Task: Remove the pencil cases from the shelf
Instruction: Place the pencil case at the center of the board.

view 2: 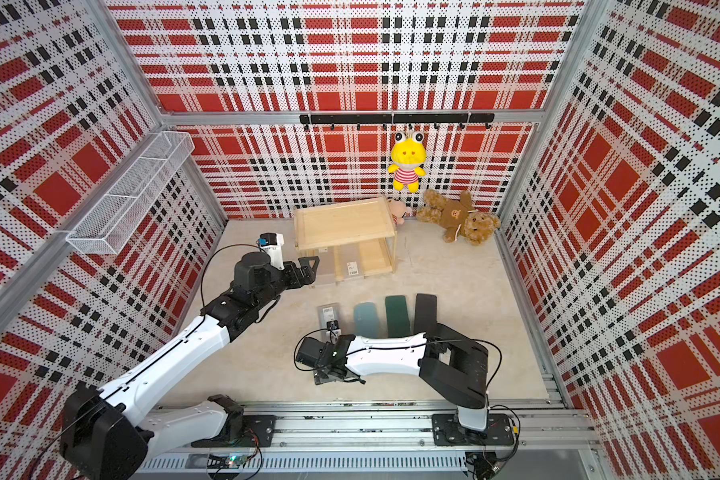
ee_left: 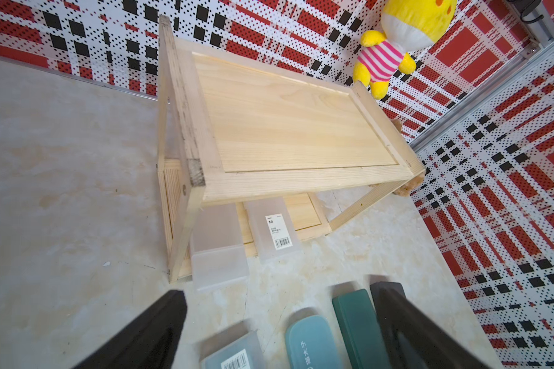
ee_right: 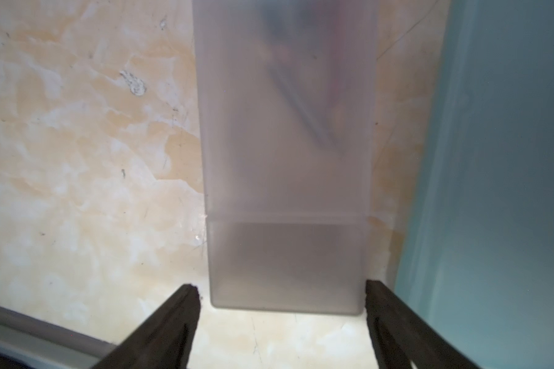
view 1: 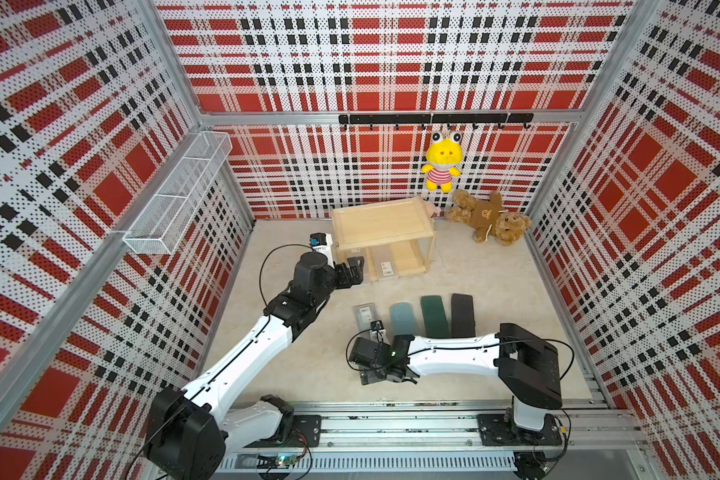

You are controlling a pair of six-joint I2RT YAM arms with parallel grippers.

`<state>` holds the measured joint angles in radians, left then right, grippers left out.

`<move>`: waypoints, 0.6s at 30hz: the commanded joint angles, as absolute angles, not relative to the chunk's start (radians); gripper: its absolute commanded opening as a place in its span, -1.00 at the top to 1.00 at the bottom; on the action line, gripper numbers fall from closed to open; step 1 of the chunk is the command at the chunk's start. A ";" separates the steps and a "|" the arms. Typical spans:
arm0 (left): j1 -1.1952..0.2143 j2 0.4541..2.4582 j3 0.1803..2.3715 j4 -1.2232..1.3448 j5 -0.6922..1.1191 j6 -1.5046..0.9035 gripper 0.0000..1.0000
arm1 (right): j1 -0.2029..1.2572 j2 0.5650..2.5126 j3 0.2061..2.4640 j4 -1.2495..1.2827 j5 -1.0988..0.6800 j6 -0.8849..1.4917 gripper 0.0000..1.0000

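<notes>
The pale wooden shelf (view 1: 381, 224) (ee_left: 285, 121) stands at the back. Its top board is bare. Two frosted pencil cases (ee_left: 218, 242) (ee_left: 274, 230) lie on the lower board, one labelled (view 1: 387, 266). On the floor lie a labelled frosted case (view 1: 363, 316) (ee_right: 285, 159), a teal one (view 1: 404, 319), a dark green one (view 1: 434, 315) and a black one (view 1: 463, 313). My right gripper (view 1: 387, 376) (ee_right: 282, 286) is open, its fingers either side of the floor frosted case's near end. My left gripper (view 1: 356, 270) (ee_left: 283, 289) is open and empty by the shelf's front left corner.
A white wire basket (view 1: 175, 199) hangs on the left wall. A yellow plush (view 1: 441, 164) hangs from the black hook rail (view 1: 433, 119). A brown teddy (view 1: 491, 218) lies right of the shelf. The right forearm (view 1: 454, 347) crosses over the near ends of the coloured cases.
</notes>
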<state>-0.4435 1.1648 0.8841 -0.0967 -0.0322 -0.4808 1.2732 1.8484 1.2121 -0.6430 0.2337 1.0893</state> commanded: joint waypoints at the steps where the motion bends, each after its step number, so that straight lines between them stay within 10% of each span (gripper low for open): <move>1: -0.433 1.155 0.861 -0.083 -0.023 -0.462 -0.98 | 1.267 1.859 1.247 -0.647 0.240 1.081 -0.92; 18: -0.435 1.086 0.811 -0.175 -0.043 -0.492 -0.98 | 1.140 1.513 1.319 -0.774 0.410 0.810 -0.99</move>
<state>-0.4370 1.1149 0.8436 -0.1246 -0.0357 -0.4782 1.2057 1.5944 1.3689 -0.7532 0.3584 0.8928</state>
